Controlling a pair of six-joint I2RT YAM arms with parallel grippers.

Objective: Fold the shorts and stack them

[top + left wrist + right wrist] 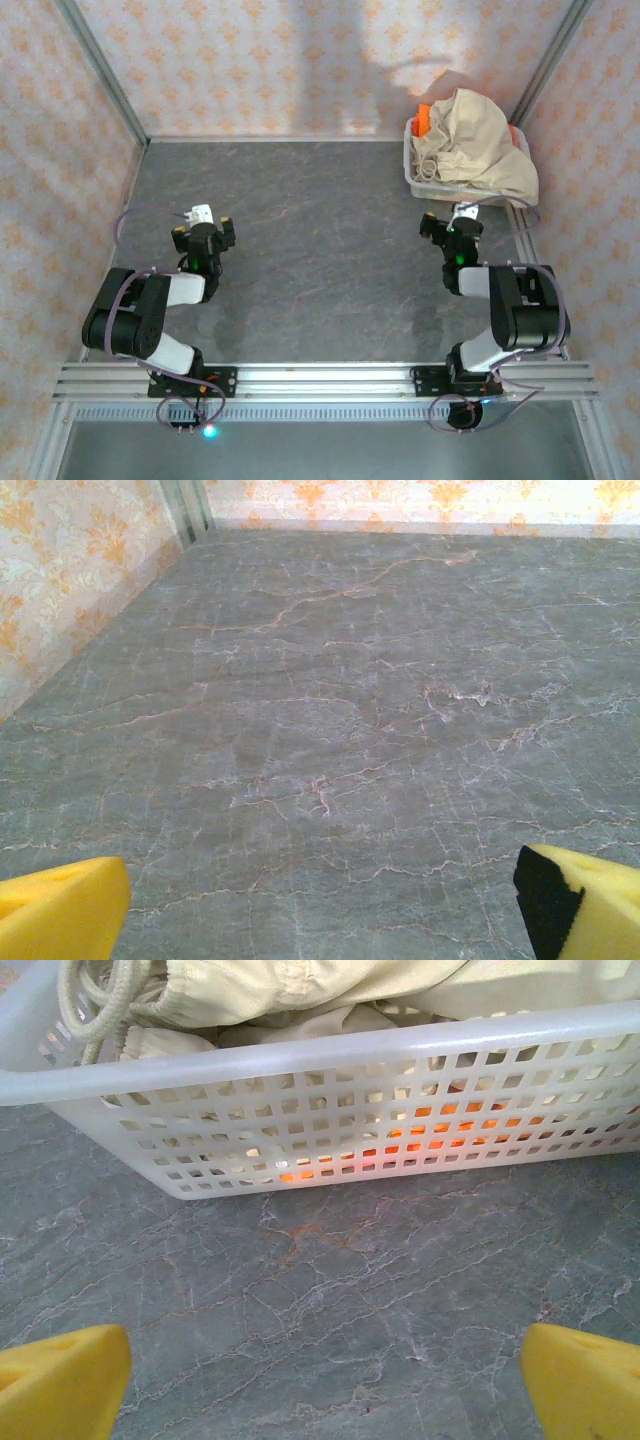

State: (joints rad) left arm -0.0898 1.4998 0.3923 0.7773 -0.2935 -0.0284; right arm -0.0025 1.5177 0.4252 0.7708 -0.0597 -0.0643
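Beige shorts (478,142) lie heaped in the white perforated basket (412,176) at the back right, spilling over its rim. Orange shorts (424,118) peek out at the basket's far left corner. In the right wrist view the beige shorts (300,985) and a white drawstring (100,1005) sit above the basket wall (300,1060), and orange cloth (440,1128) glows through its holes. My right gripper (461,218) (320,1380) is open just in front of the basket, nothing between its yellow pads (60,1380). My left gripper (203,225) (320,905) is open over bare table, far left of the basket.
The grey marble table (320,230) stretches between the two arms. Patterned walls close it in at the left, back and right, with metal posts (100,70) in the corners. An aluminium rail (320,378) runs along the near edge.
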